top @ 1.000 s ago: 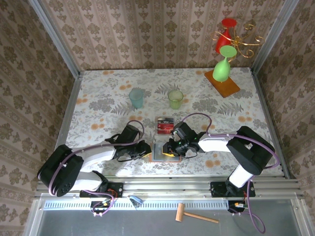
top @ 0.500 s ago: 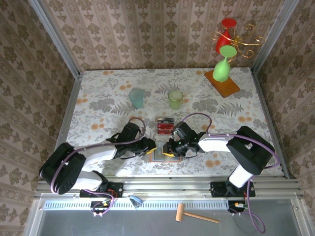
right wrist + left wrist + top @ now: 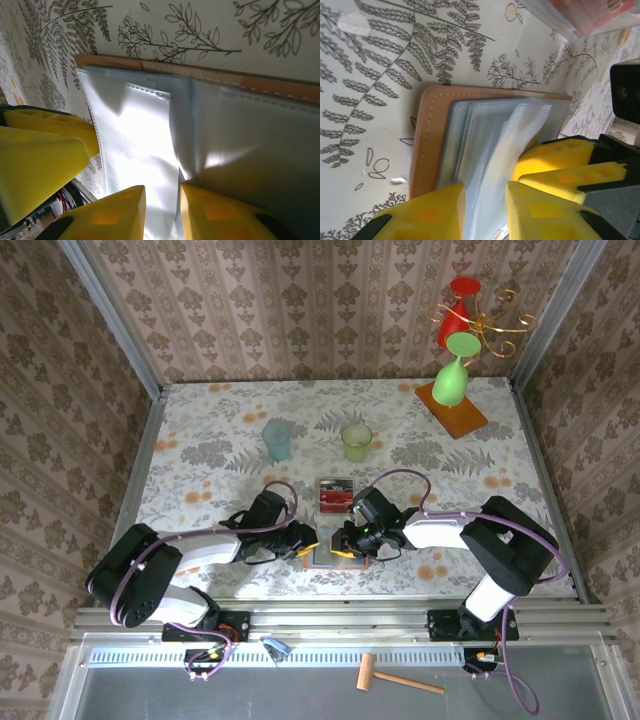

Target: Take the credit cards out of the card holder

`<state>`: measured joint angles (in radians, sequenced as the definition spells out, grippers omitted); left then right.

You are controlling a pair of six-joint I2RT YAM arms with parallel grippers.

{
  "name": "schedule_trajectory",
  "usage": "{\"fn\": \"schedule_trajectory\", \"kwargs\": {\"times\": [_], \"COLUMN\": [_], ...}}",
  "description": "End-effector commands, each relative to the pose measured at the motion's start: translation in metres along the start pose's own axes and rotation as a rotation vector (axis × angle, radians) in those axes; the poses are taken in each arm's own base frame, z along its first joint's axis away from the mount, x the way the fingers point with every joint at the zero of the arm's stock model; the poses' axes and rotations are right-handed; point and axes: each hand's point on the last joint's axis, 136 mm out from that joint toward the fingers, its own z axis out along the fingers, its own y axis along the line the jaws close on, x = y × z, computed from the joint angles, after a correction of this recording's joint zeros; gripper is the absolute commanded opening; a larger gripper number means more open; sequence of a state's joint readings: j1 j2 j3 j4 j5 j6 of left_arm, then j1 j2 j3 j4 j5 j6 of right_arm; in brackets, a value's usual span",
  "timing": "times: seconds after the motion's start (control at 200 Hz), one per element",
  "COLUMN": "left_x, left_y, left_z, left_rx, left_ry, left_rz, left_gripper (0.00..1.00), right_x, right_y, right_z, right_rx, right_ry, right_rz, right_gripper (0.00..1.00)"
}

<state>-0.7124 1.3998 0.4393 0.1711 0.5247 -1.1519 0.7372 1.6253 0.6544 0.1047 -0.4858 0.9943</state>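
So the card holder (image 3: 325, 554) is lying open near the front edge of the table (image 3: 200, 470), right between the two arms, tan cover down and its clear sleeves (image 3: 485, 145) fanning upward. The left gripper (image 3: 308, 538) is coming at it from the left with its yellow fingers (image 3: 427, 217) only a narrow gap apart and a sleeve running through that gap. From the left wrist cam I honestly can't tell if it's pinching or just straddling it. Same deal on the other side: the right gripper (image 3: 343, 540) is sitting with its jaws narrow, a sleeve edge (image 3: 150, 150) passing between them, and its grip is unclear too. The credit cards (image 3: 336, 494), red ones, are sitting in a clear tray (image 3: 555, 22) just behind the holder. There's print on them, but it's too small to read. The table is wearing a pale cloth with grey ferns and orange blossoms, and brown damask wallpaper (image 3: 300, 310) is wrapping all around. Further back a blue-green cup (image 3: 278, 440) and a green cup (image 3: 356, 442) are standing. In the right corner a green glass (image 3: 452, 380) is hanging upside down over an orange board (image 3: 470, 420) below a red glass (image 3: 460, 315) on a gold rack (image 3: 500, 325). A wooden mallet (image 3: 398, 677) is lying down in front of the arm bases.
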Motion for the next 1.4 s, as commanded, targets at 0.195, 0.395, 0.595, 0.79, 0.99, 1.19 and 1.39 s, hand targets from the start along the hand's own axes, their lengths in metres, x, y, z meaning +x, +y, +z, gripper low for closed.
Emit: {"fn": "schedule_trajectory", "kwargs": {"times": [0.195,0.395,0.595,0.79,0.99,1.19,1.39], "left_x": [0.007,0.007,0.007,0.007,0.004,0.001,0.002], "left_y": [-0.007,-0.013,-0.019,-0.021,-0.030,-0.043,-0.054], "left_z": [0.011,0.010,0.010,0.009,0.007,0.006,0.012], "left_rx": [0.038,0.062,0.081,0.084,0.102,0.121,0.131], "left_ry": [0.049,0.047,0.053,0.047,0.045,0.046,0.067], "left_rz": [0.018,0.021,0.026,0.028,0.042,0.068,0.089], "left_gripper": [0.22,0.21,0.21,0.22,0.25,0.27,0.27], "right_x": [0.003,0.004,0.004,0.001,-0.005,-0.013,-0.016], "right_y": [-0.017,-0.017,-0.017,-0.009,0.000,-0.003,-0.025], "right_z": [0.003,0.003,0.003,-0.005,-0.028,-0.062,-0.096], "right_rx": [0.049,0.048,0.047,0.036,0.034,0.051,0.133], "right_ry": [0.011,0.013,0.014,-0.004,-0.055,-0.128,-0.197], "right_rz": [0.013,0.014,0.014,0.005,-0.013,-0.018,-0.010], "right_gripper": [0.25,0.25,0.25,0.26,0.31,0.33,0.33]}}
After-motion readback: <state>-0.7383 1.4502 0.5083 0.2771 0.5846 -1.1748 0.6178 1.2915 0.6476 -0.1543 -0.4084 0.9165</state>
